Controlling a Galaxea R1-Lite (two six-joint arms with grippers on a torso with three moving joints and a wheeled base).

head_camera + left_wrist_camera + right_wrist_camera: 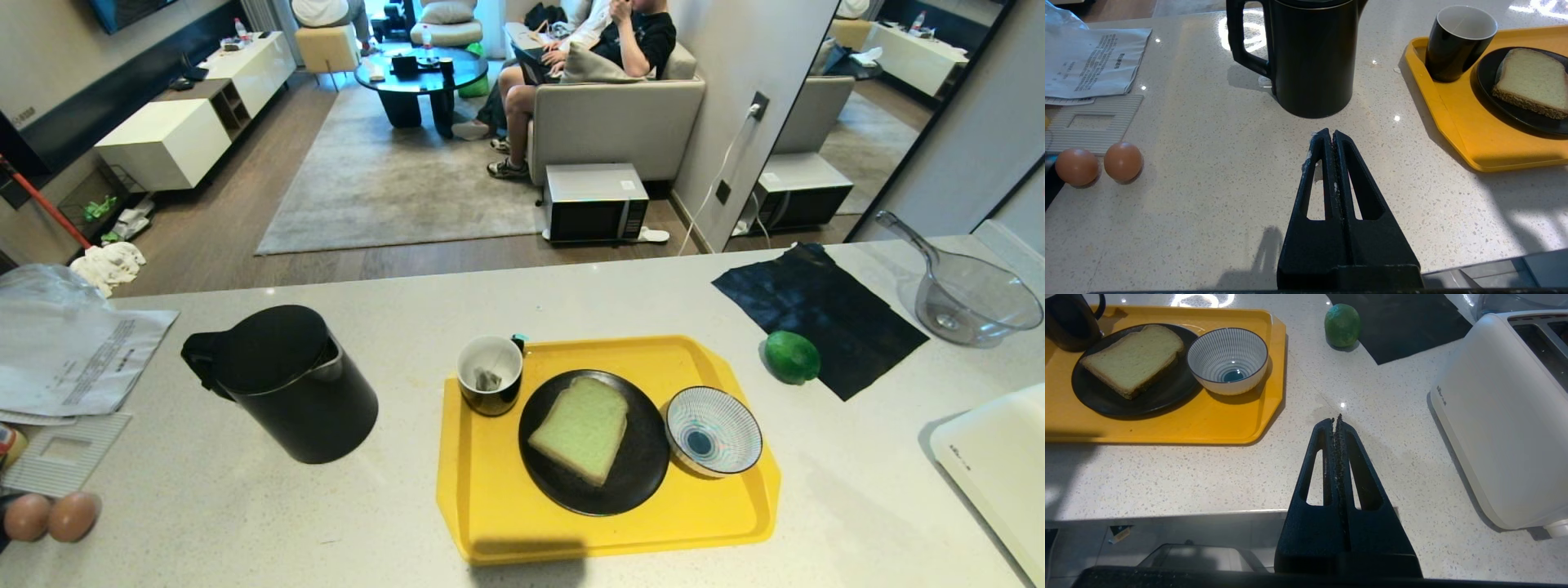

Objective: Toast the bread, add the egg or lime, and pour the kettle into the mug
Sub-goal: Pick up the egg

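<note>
The pale green bread (581, 429) lies flat on a black plate (637, 482) on a yellow tray (490, 506). At the tray's far left corner stands the black mug (490, 376), with a tea bag inside. Left of the tray stands the black kettle (286, 384), lid on. The lime (792, 357) rests by a black cloth right of the tray. The eggs are at the near left. My left gripper (1329, 131) hangs shut and empty just short of the kettle (1310, 61). My right gripper (1336, 418) is shut and empty over bare counter between the tray and a white toaster (1502, 416).
A striped white bowl (713, 430) sits on the tray's right side. Two plain brown eggs (1098, 163) lie at the near left by papers (73, 359). A clear scoop bowl (971, 302) stands far right. People sit on a sofa beyond the counter.
</note>
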